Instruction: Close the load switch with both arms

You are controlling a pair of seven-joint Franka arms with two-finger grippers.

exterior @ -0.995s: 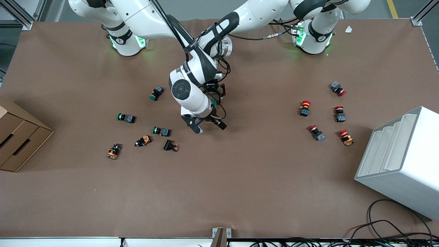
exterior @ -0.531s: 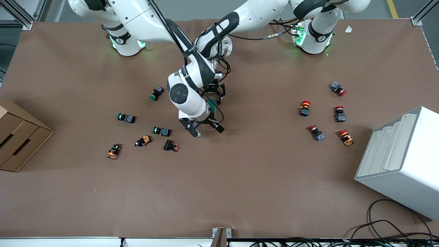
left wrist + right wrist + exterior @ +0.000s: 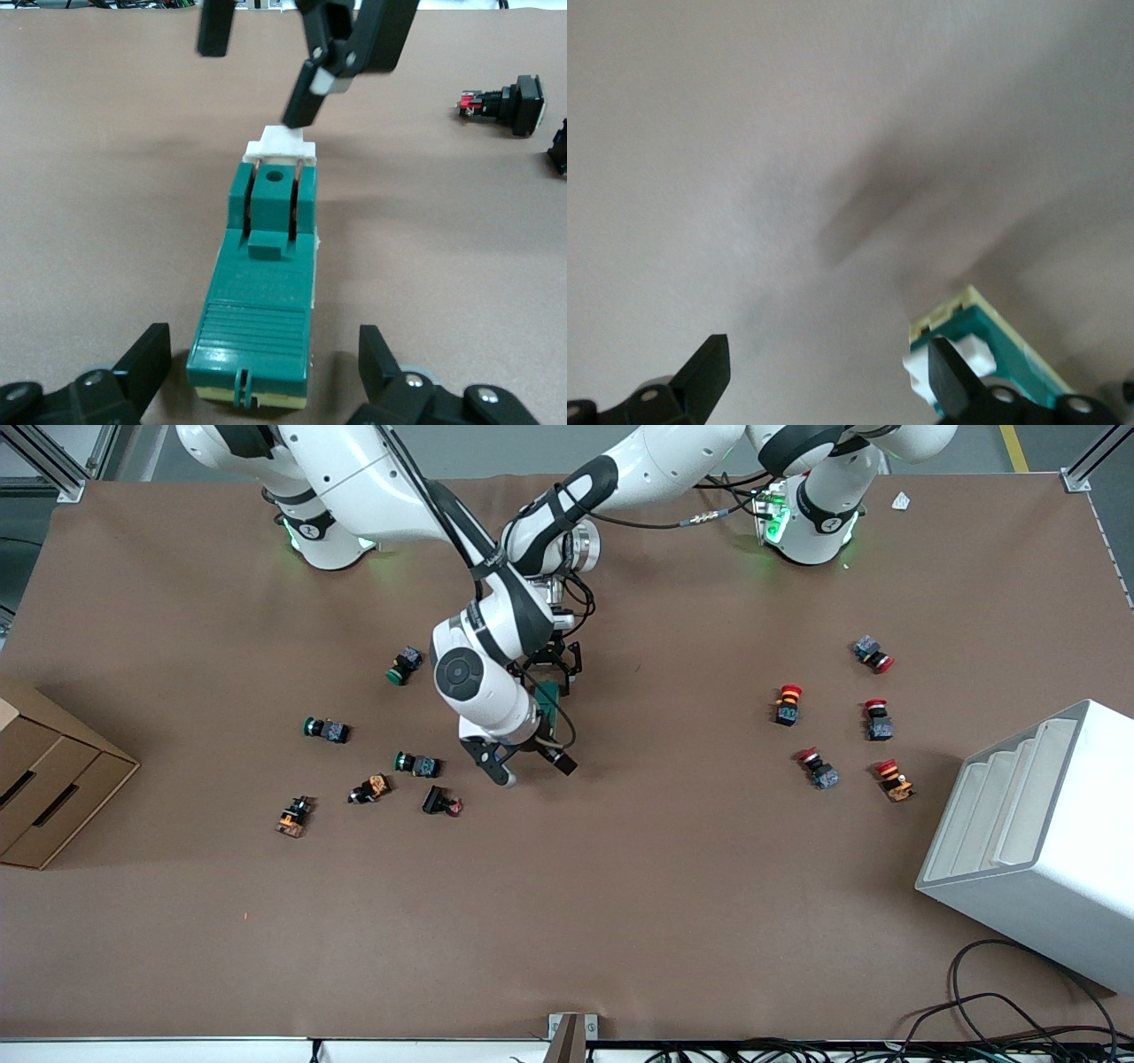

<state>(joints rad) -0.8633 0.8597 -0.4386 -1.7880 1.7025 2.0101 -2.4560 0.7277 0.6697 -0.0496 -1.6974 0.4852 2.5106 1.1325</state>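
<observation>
With both end effectors released, the left end effector (image 3: 264, 376) straddles the switch (image 3: 262, 312) while a finger of the right end effector (image 3: 529, 762) meets its white handle (image 3: 281, 144), seemingly to close the switch; next, push it flat.

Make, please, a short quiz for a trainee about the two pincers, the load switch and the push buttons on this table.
1. True or false: the left pincer is shut on the load switch.
2. One finger of the right pincer, over the switch, is closest to: A) its white end piece; B) its green base; C) a push button.
3. What cap colour have the push buttons toward the left arm's end of the table?
Key: 1 false, it is open, astride the switch; 2 A; 3 red.
</observation>
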